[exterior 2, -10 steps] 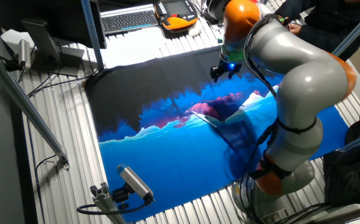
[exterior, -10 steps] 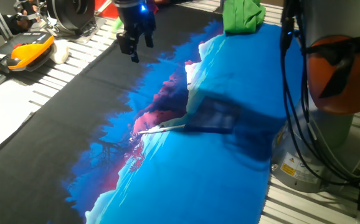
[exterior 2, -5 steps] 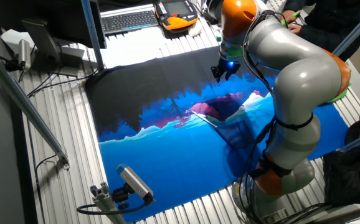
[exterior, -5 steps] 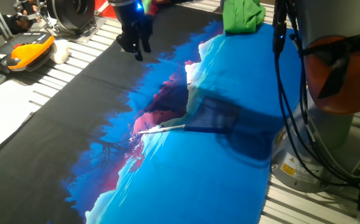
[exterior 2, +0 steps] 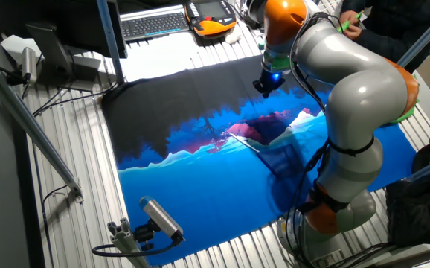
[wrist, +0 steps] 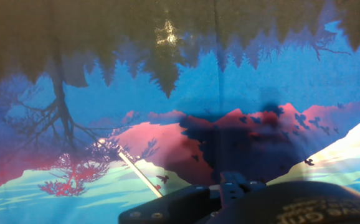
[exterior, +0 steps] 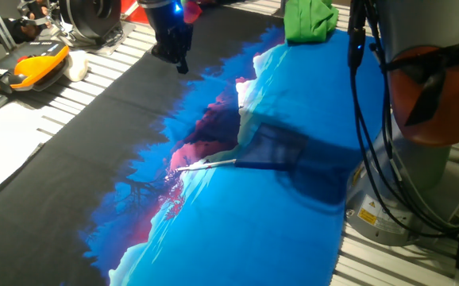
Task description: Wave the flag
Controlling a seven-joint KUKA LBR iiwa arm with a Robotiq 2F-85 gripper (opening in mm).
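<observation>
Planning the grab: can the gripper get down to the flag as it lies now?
Probably yes. The flag lies flat and uncovered on the tablecloth, with the gripper hanging off to one side and nothing between them.

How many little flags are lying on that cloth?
1. The flag lies flat mid-cloth, its stick pointing away from the arm's base. The green bundle at the cloth's far edge could be another; I cannot tell.

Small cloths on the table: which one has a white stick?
The dark blue flag, lying flat, with its stick at one end; the bunched green cloth shows none.
</observation>
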